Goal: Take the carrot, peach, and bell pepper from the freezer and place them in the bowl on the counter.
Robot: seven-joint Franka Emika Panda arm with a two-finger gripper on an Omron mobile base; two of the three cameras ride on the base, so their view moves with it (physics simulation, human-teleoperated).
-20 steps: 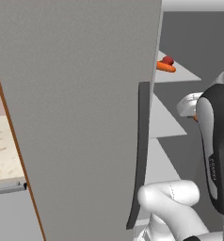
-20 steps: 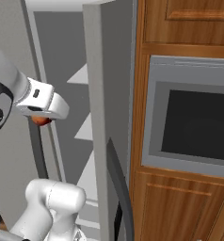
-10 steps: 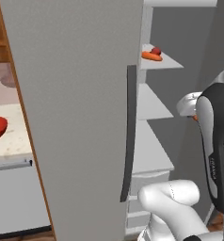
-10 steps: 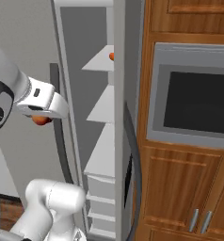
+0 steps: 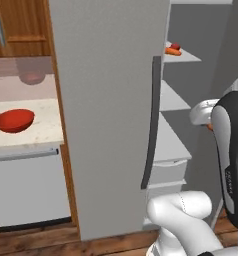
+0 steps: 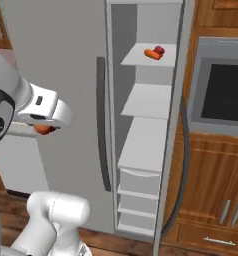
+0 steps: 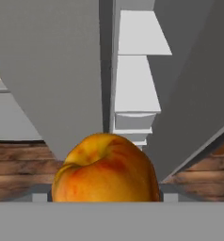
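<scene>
The peach [image 7: 106,169], yellow-orange with a red blush, sits between the fingers of my gripper [image 7: 106,196], which is shut on it. A sliver of the peach [image 6: 42,129] shows under the hand, in front of the closed grey left door [image 6: 56,60]. The carrot [image 6: 152,54] and the red bell pepper [image 6: 159,50] lie side by side on the freezer's top white shelf, also seen as carrot [image 5: 172,51] and bell pepper [image 5: 175,46]. The red bowl [image 5: 13,120] stands on the beige counter [image 5: 43,131], left of the door.
The closed left door [image 5: 111,100] with its dark bar handle [image 5: 151,120] stands between my arm and the counter. A built-in oven [image 6: 223,85] and wooden cabinets [image 6: 211,210] flank the freezer on the right. A white panel [image 5: 26,185] sits under the counter.
The whole picture has shifted as the base pulled back and turned left, bringing the counter and bowl into the left base view. The gripper keeps hold of the peach.
</scene>
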